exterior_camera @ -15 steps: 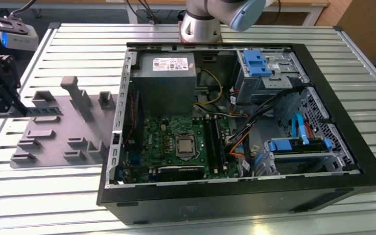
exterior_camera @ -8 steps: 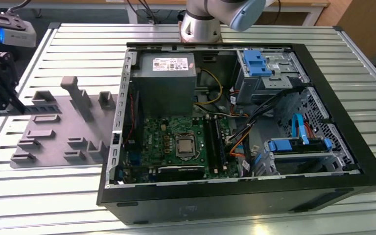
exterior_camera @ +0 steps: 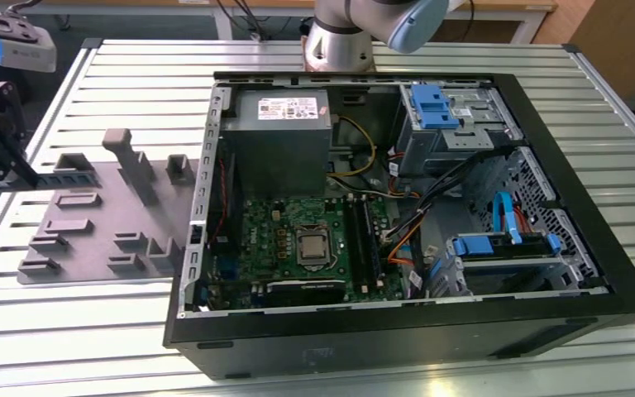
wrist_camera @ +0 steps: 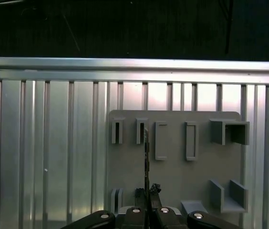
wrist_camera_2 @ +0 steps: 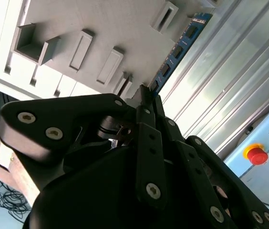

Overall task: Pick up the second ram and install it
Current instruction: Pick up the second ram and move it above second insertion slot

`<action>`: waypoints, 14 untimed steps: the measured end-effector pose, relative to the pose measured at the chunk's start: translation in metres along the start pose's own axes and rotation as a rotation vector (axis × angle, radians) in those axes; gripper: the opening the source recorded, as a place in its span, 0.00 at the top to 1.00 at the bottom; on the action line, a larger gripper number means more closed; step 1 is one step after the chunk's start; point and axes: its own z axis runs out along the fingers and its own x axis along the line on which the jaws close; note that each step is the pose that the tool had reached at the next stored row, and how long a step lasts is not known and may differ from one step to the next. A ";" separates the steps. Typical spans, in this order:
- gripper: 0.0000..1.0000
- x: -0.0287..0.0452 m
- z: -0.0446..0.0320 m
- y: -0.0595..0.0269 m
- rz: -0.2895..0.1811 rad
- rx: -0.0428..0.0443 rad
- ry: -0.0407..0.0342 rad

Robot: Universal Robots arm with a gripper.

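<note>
Slatted metal table point(exterior_camera: 130, 66) carries an open computer case point(exterior_camera: 406, 329) with a green motherboard point(exterior_camera: 279, 236) inside. A grey slotted holder point(exterior_camera: 86, 217) lies beside the case, toward the exterior view's left. In the second wrist view the gripper point(wrist_camera_2: 146, 94) has its jaws pinching the second ram point(wrist_camera_2: 177, 50) near its middle. The blue stick reaches out above the holder, well apart from the case.
</note>
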 end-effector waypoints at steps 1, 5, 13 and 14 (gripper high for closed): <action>0.86 0.0000 -0.0010 0.0000 0.000 0.0000 0.0000; 0.86 0.0000 -0.0042 -0.0001 0.000 0.0000 0.0000; 0.86 0.0000 -0.0087 -0.0001 0.000 0.0000 0.0000; 0.86 0.0000 -0.0092 -0.0002 0.000 -0.0001 0.0001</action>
